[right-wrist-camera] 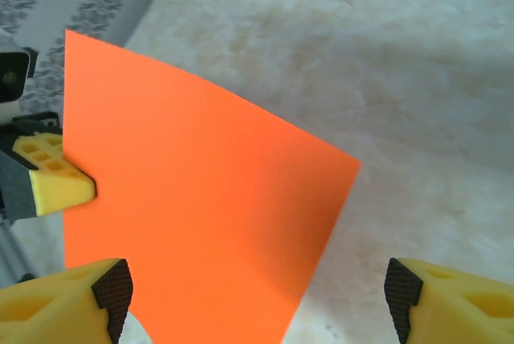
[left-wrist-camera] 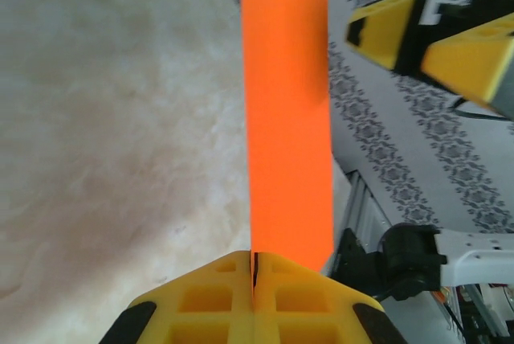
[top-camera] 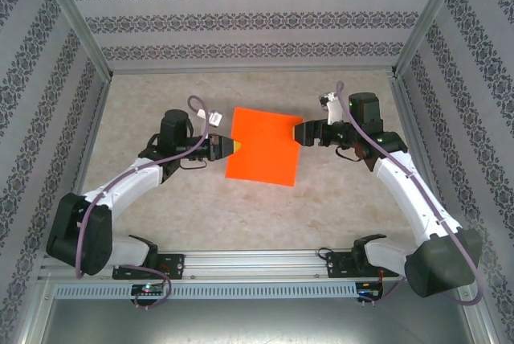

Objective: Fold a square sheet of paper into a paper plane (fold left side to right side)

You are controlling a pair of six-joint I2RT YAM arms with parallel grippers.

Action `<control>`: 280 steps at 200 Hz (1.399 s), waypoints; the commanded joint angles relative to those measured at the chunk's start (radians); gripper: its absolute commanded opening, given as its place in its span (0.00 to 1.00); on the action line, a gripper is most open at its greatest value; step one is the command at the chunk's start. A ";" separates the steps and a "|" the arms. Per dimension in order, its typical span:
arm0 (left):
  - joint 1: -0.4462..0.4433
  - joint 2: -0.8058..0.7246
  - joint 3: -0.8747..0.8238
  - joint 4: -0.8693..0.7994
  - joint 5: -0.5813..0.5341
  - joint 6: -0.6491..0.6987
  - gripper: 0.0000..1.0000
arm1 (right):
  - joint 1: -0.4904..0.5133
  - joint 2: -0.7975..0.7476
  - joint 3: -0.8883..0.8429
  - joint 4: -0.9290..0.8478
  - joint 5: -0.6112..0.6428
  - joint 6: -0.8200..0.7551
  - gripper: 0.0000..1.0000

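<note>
A beige table (top-camera: 241, 207) is lying flat, its marbled top showing darker mottled patches. Three walls are closing it in, a back wall (top-camera: 249, 14), a left wall (top-camera: 40, 119) and a right wall (top-camera: 474, 103), all wearing grey wallpaper with dark ornamental bands. Two metal posts (top-camera: 72, 18) are slanting up at the back corners. A silver rail (top-camera: 257, 261) is running along the near edge, and a slotted strip (top-camera: 257, 289) is lying just beside it.

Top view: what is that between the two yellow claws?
The square sheet of paper, bright orange, spans the stretch between the left gripper, shut on its edge, and the open right gripper; the top external view shows it.
</note>
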 commanded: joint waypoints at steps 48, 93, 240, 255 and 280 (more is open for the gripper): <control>-0.009 0.225 -0.015 -0.113 -0.170 -0.023 0.00 | -0.001 0.049 -0.070 0.022 0.094 0.063 0.73; -0.009 0.285 0.029 -0.193 -0.236 -0.002 0.00 | 0.072 0.172 -0.115 0.114 0.065 0.166 0.34; -0.009 0.243 0.054 -0.289 -0.274 0.015 0.04 | 0.246 0.622 0.005 0.148 0.157 0.227 0.00; -0.009 0.234 0.057 -0.289 -0.267 0.010 0.06 | 0.252 0.641 0.008 0.134 0.168 0.221 0.00; -0.009 0.220 0.067 -0.285 -0.251 0.001 0.10 | 0.255 0.666 0.011 0.105 0.191 0.202 0.00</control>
